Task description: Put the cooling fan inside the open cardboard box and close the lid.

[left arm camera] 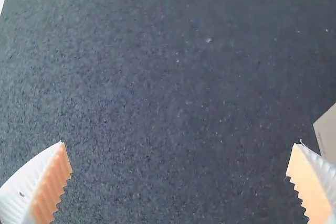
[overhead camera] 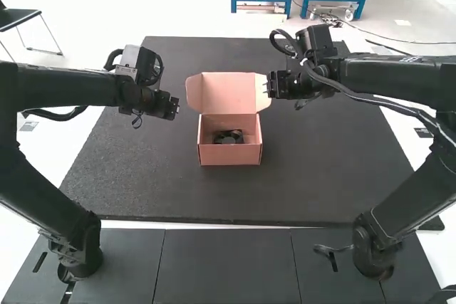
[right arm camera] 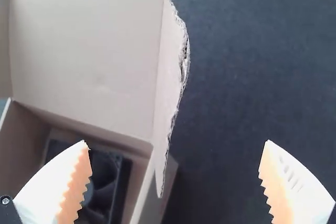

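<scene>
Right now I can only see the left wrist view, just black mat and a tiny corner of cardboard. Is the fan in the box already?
Observer: Yes, the cooling fan lies on the floor of the cardboard box.
Operator: Is the lid shut?
Observer: No, the lid stands up at the box's far side.
Operator: Where's the other pincer?
Observer: The right pincer is open at the lid's right edge; I can't tell whether it touches.
</scene>
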Controlling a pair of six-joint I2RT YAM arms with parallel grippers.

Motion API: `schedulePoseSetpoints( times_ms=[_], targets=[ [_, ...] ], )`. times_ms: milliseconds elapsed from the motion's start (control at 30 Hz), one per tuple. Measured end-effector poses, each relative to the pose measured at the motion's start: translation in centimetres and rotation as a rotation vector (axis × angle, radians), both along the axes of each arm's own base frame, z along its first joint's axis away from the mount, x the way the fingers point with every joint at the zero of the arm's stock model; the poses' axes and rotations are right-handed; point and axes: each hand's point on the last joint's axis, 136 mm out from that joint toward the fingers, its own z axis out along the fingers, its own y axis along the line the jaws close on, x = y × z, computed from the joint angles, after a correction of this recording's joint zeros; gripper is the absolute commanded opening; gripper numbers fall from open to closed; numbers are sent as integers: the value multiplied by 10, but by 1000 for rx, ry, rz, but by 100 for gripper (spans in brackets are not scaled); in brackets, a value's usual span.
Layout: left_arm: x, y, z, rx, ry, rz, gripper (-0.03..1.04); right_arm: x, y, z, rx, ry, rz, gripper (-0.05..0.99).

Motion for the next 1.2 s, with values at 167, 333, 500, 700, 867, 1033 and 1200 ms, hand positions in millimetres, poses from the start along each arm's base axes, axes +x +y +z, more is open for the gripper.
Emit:
schedulePoseSetpoints(
  times_ms=[167, 333, 500, 700, 867, 1033, 1200],
  targets=[
    [11, -3, 12, -8, -32, 1, 97, 7, 5, -13, 9, 16, 4, 71],
    [15, -3, 9, -5, -30, 3, 97, 16, 5, -22, 12, 33, -4, 71],
    [22, -5, 4, -5, -30, 3, 97, 23, 6, -20, 21, 29, -7, 71],
    [32, -8, 12, -15, -54, 6, 97, 25, 9, -16, 32, 22, 1, 65],
    [34, -9, 15, -22, -65, 9, 97, 26, 10, -14, 36, 20, 4, 62],
    [33, -9, 14, -24, -60, 10, 97, 25, 10, -14, 38, 21, 2, 50],
    [33, -12, 14, -37, -57, 6, 97, 25, 10, -14, 38, 21, 2, 45]
  ],
)
